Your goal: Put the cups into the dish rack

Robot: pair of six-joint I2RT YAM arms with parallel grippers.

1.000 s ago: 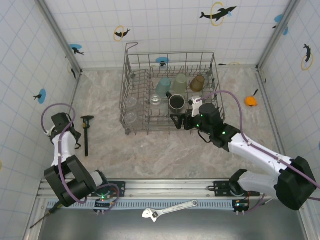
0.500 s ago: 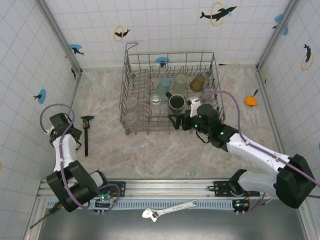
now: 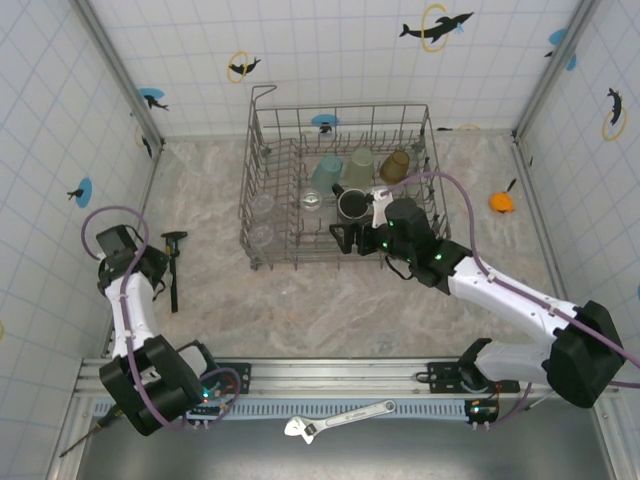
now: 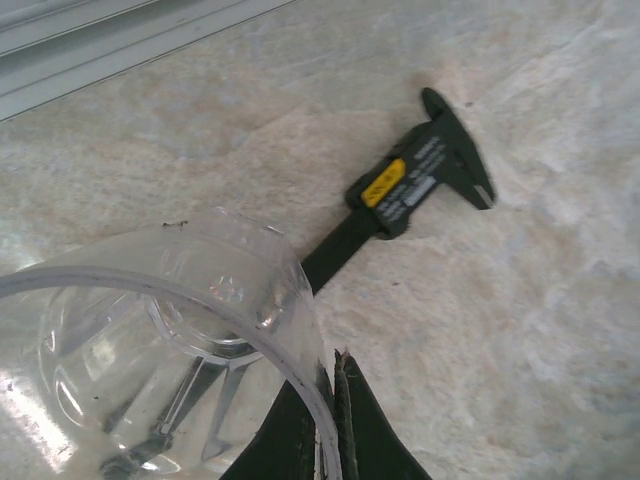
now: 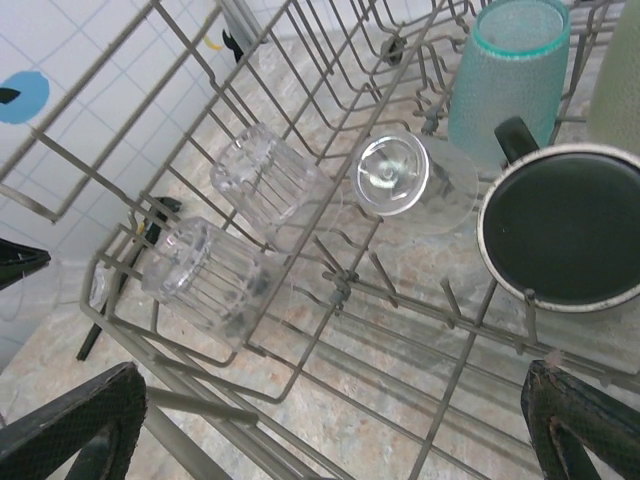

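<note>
My left claw was clamped on a clear tumbler near the tabletop's left edge. My right claw gaped wide and empty at the dish rack's near side. Seven cups were racked, black mug included. One to go, I reckoned.

Black plastic caliper, yellow label, flat on marble tabletop. Small orange black-stemmed object far right of caliper. Silver adjustable wrench nearer, right of caliper.
</note>
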